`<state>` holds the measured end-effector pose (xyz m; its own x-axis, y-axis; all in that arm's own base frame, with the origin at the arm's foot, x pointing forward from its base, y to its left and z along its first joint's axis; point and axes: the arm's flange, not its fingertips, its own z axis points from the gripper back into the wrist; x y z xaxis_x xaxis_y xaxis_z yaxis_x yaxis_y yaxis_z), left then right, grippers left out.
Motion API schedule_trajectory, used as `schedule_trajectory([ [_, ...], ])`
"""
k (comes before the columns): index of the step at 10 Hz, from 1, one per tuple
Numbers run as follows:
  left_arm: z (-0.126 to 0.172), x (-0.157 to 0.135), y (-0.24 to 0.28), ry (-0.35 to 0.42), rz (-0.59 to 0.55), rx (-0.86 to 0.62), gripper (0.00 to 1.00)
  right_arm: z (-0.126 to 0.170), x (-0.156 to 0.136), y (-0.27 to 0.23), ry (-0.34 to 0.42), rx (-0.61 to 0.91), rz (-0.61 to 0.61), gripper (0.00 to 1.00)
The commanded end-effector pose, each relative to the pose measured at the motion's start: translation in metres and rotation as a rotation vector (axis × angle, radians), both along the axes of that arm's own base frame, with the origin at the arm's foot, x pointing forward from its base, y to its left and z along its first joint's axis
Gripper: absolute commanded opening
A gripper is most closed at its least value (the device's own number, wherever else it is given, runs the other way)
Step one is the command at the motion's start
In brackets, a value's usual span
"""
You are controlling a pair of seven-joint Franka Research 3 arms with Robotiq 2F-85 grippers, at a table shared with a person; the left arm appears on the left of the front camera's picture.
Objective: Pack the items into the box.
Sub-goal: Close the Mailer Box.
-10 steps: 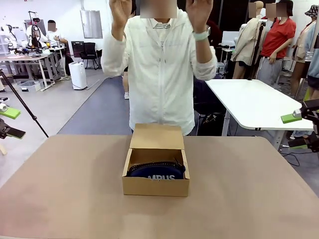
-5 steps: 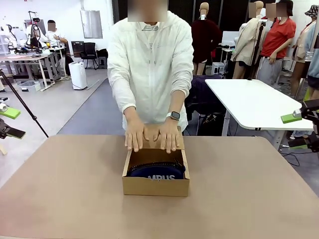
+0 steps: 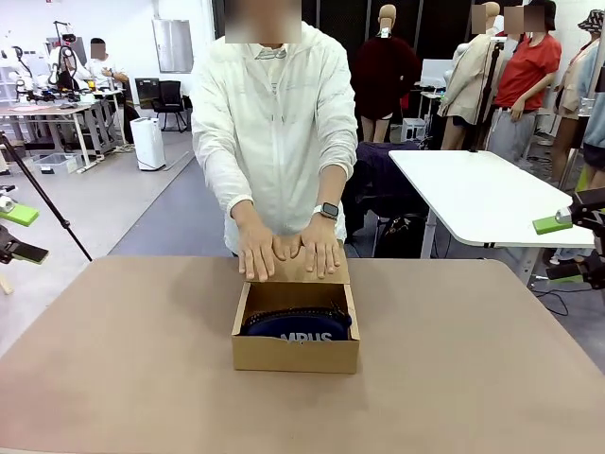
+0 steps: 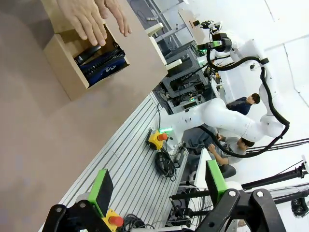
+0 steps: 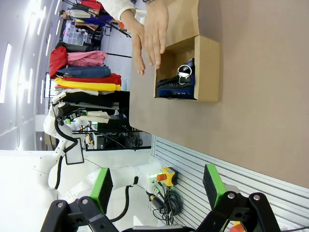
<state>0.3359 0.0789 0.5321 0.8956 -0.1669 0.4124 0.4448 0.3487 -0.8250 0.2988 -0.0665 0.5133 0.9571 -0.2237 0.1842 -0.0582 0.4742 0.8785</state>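
Front view: rectangular cardboard box point(image 3: 295, 356) holds navy pouch point(image 3: 301, 327).

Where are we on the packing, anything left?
Done: the pouch lies in the box, with a black thing, likely the stapler, beside it. In hand: the person's hands rest on the open flap. Left: shutting the flap. The left gripper and right gripper hang open, away from the box.
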Motion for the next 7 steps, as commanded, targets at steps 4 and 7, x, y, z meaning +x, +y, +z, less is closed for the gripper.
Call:
schedule_trajectory([
  [4,-0.040,0.100,-0.045,0.214,0.248,0.224,1.00,-0.026,0.118,0.047,0.099,0.080,0.047,1.00],
  [7,-0.129,0.173,-0.073,0.288,0.356,0.112,1.00,-0.121,0.229,0.090,0.212,0.108,-0.004,1.00],
])
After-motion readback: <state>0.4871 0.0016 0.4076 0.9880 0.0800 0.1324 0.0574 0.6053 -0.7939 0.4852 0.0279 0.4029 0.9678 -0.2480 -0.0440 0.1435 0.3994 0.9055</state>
